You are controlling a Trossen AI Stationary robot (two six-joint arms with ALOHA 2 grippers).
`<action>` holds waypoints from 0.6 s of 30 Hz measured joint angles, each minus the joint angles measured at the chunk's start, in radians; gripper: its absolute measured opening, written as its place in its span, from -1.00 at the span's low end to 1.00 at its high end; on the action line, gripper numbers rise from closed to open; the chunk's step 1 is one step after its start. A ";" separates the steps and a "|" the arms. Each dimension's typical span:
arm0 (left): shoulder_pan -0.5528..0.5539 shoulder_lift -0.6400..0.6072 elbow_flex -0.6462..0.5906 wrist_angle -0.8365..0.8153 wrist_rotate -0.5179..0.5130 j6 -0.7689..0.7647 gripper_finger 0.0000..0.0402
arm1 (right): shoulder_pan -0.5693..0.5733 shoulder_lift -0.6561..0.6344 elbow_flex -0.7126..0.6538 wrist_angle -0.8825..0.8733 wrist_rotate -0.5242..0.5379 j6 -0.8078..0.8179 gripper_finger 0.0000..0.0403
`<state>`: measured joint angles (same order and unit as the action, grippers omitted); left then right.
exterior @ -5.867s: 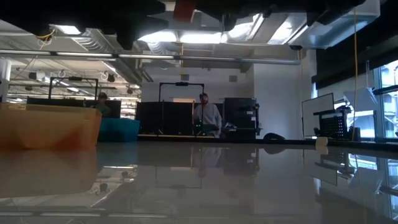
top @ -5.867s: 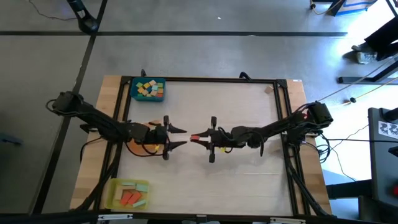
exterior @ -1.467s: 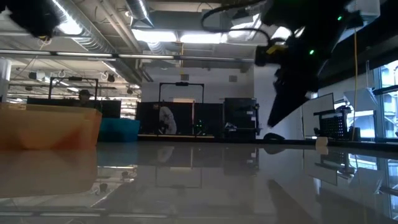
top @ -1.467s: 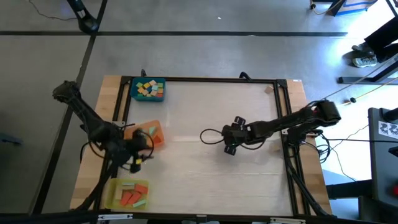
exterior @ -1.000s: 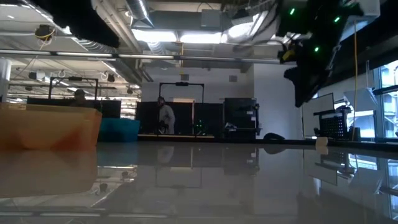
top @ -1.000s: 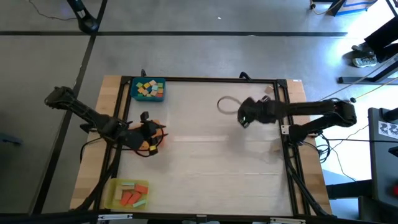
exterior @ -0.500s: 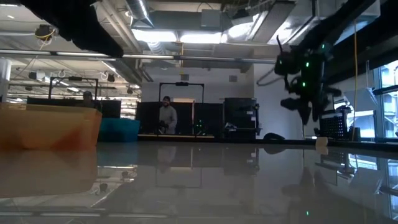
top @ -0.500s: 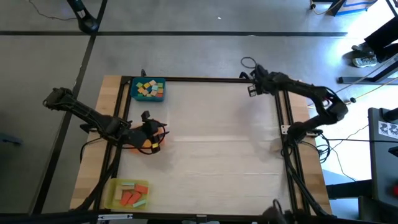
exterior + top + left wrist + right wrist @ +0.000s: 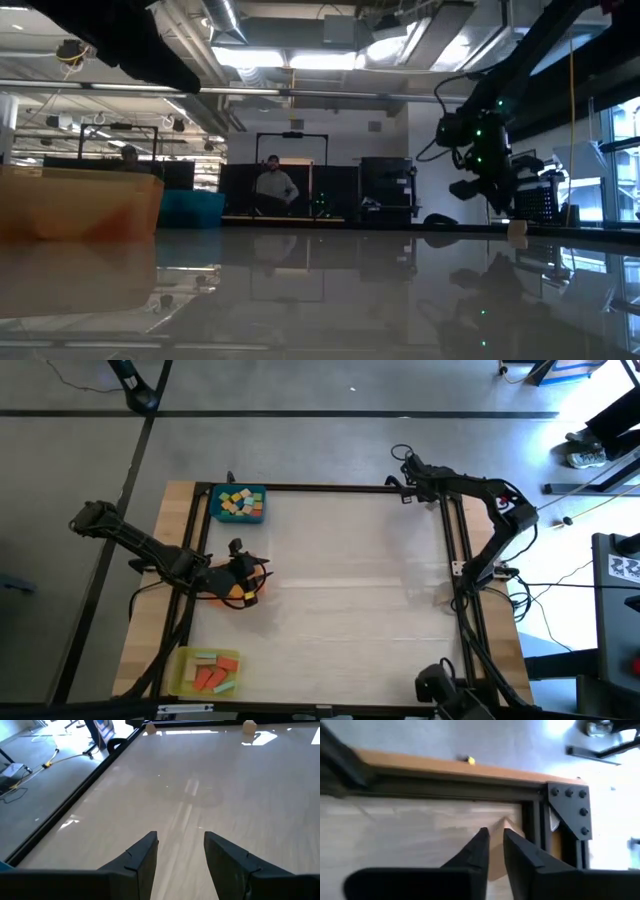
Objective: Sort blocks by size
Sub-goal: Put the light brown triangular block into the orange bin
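Note:
My right gripper hangs over the table's far right corner, pointing steeply down, its fingers a narrow gap apart with nothing between them. A pale wooden block rests on the table just beyond the fingertips, next to the corner bracket. In the low view this block lies below and beside the gripper. My left gripper stands open and empty above the orange tray at the table's left. Coloured blocks lie in the blue tray and in the yellow tray.
A black frame rail runs along the far edge and meets a bolted corner bracket. The table's middle is bare and whitish. People stand in the room behind the table.
My right gripper has swung from over the table's right middle toward the far right corner, dropping lower and rolling as it went. The trays lie as before, but the yellow tray now has another red-orange block.

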<state>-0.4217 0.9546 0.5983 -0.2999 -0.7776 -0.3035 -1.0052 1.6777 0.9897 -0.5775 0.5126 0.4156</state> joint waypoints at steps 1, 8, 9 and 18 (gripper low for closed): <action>0.000 0.000 0.000 0.002 0.000 0.000 -0.25 | -0.005 0.014 0.011 -0.023 0.006 -0.003 -0.73; 0.000 0.000 0.000 0.002 0.000 0.014 -0.25 | -0.023 0.070 0.078 -0.098 0.054 -0.058 -0.97; 0.000 0.000 0.000 0.004 0.000 0.023 -0.25 | -0.023 0.085 0.085 -0.107 0.065 -0.058 -0.96; -0.003 0.000 0.001 0.066 0.005 0.073 -0.25 | -0.015 0.274 0.192 -0.295 0.169 -0.096 -0.98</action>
<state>-0.4244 0.9544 0.5993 -0.2342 -0.7730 -0.2306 -1.0204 1.9513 1.1818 -0.8726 0.6813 0.3197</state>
